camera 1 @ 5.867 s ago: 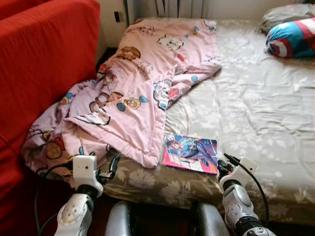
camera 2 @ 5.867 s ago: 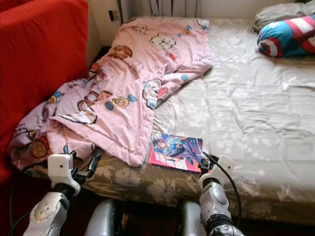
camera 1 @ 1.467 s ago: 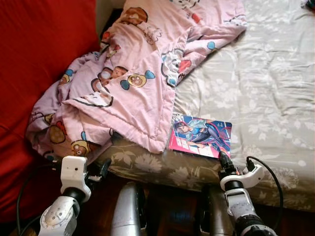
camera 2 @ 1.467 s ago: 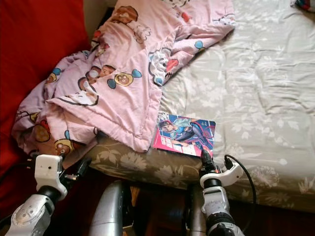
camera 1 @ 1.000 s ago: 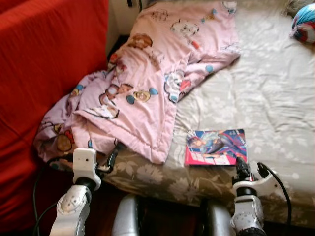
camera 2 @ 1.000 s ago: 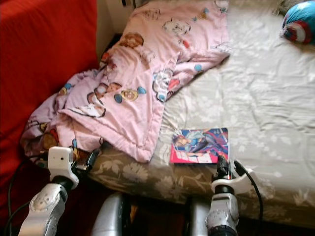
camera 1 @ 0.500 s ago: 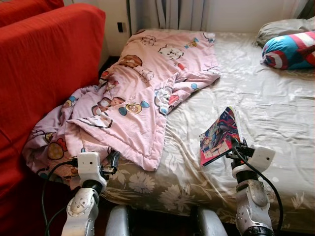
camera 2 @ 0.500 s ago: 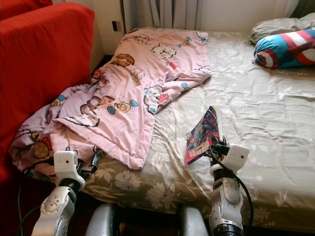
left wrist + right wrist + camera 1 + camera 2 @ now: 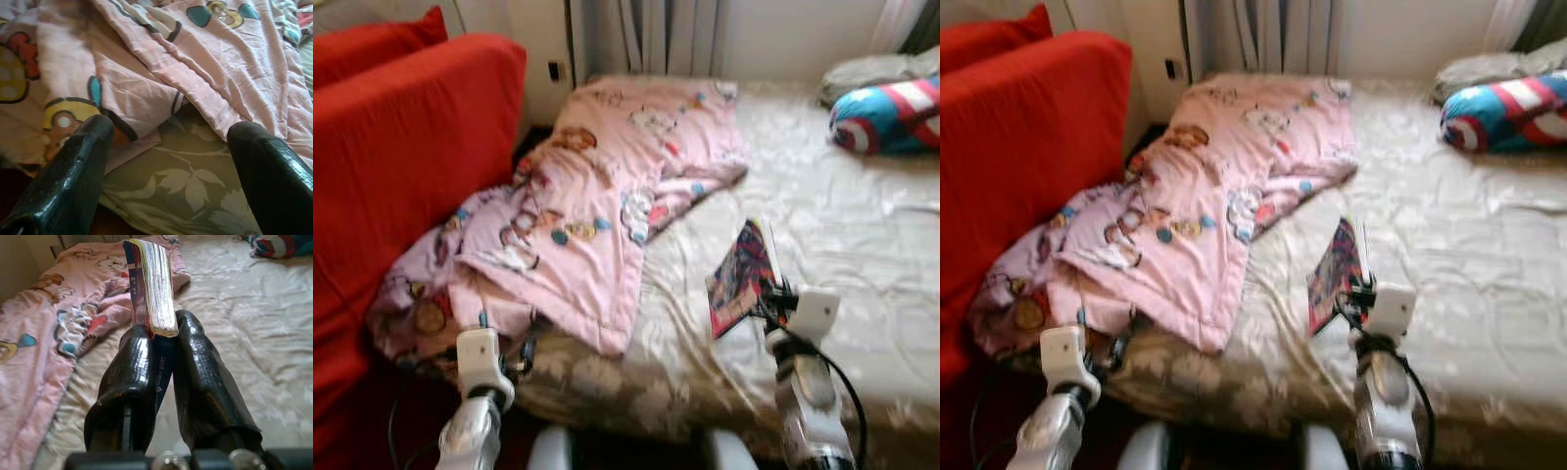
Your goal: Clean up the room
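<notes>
My right gripper (image 9: 156,330) pinches the comic book (image 9: 741,274) by its lower edge, both fingers (image 9: 129,367) pressed against its covers, and holds it upright above the bed (image 9: 862,235) near the front edge. My left gripper (image 9: 166,142) is spread wide, low at the bed's front edge, just before the pink cartoon blanket (image 9: 597,206) that spills off the bed's left side toward the red sofa (image 9: 401,157).

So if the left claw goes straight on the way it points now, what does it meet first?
Most likely the pink blanket bunched on the bed's edge. The open left claw points at its hanging fold, with a strip of the flowered bedsheet just beneath. Depth is unclear, so the sheet might come first.
</notes>
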